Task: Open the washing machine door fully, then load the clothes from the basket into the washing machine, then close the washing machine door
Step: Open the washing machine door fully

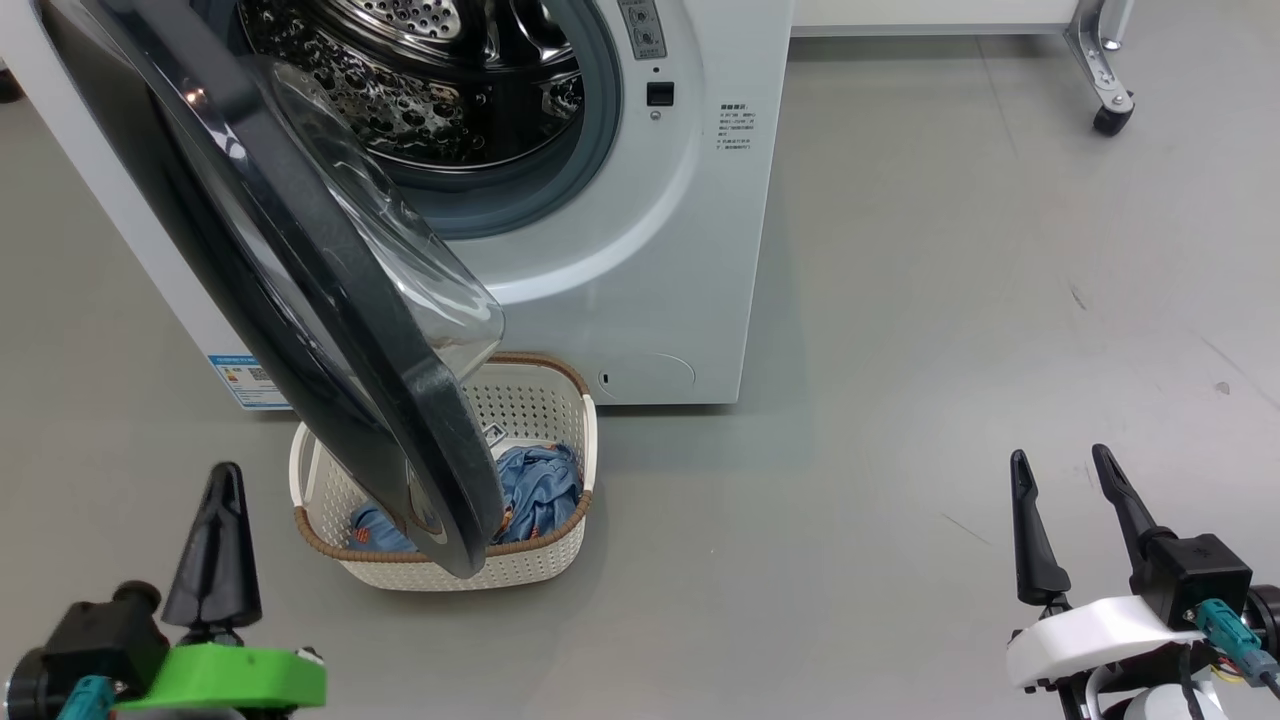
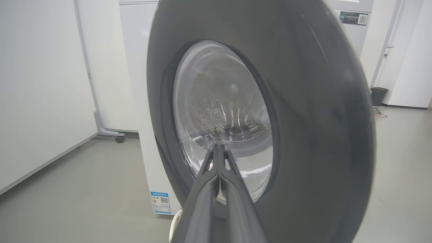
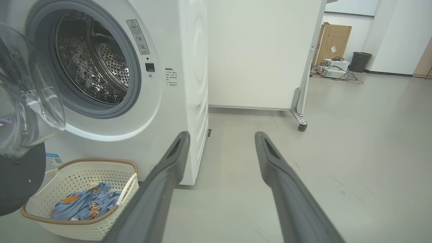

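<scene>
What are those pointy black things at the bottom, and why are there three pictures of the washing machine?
Those are a robot's hands, called grippers. Each has two long dark fingers. One picture comes from a camera on the robot's head; the other two come from cameras on its wrists. The left gripper has its fingers pressed together and holds nothing. The right gripper has its fingers spread apart, also empty. The washing machine stands in front, and the washing machine door is swung partly open, hanging over the basket on the floor. Inside the basket lie the clothes, light blue, waiting to go in.
</scene>
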Controlling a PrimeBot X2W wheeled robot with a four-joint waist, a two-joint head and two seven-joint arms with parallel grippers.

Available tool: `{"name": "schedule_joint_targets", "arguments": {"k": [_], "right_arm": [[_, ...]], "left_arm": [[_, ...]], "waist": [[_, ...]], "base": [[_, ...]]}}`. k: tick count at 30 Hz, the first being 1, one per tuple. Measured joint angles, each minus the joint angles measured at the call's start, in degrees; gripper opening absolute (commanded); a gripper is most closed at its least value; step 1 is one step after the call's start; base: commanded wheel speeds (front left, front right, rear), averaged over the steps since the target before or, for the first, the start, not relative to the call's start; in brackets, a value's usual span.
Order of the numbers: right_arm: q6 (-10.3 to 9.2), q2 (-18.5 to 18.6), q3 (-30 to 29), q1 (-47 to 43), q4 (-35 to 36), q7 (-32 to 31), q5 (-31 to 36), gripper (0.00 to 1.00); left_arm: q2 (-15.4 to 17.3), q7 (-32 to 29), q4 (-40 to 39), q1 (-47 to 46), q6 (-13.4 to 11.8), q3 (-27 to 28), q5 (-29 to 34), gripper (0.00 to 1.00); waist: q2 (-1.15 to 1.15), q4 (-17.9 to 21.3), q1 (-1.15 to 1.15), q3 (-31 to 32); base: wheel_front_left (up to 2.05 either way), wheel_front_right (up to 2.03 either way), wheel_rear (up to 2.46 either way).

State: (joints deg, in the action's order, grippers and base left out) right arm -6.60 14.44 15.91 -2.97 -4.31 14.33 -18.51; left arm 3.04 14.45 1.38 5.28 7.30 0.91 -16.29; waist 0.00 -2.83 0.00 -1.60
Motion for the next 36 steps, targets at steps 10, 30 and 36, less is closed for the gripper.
{"name": "schedule_joint_targets", "arguments": {"k": [10,30,36], "right_arm": [[0.51,-0.5,-0.7,0.0,0.0,0.1,0.1,1.00],[2.02,-1.7,-0.4,-0.1,-0.8,0.1,0.8,1.00],[2.50,-1.8,-0.5,-0.1,-0.9,0.1,1.0,1.00]], "left_arm": [[0.9,0.3,-19.4,-10.6,0.0,1.5,2.6,0.00],[4.9,0.5,-28.3,-16.9,0.0,-26.5,1.0,0.00],[4.9,0.5,-26.4,-16.5,0.0,-31.8,0.0,0.00]], "waist": [[0.00,-0.3,0.00,0.2],[0.00,1.3,0.00,0.9],[0.00,1.7,0.00,0.6]], "base": [[0.00,0.00,0.00],[0.00,0.00,0.00],[0.00,0.00,0.00]]}}
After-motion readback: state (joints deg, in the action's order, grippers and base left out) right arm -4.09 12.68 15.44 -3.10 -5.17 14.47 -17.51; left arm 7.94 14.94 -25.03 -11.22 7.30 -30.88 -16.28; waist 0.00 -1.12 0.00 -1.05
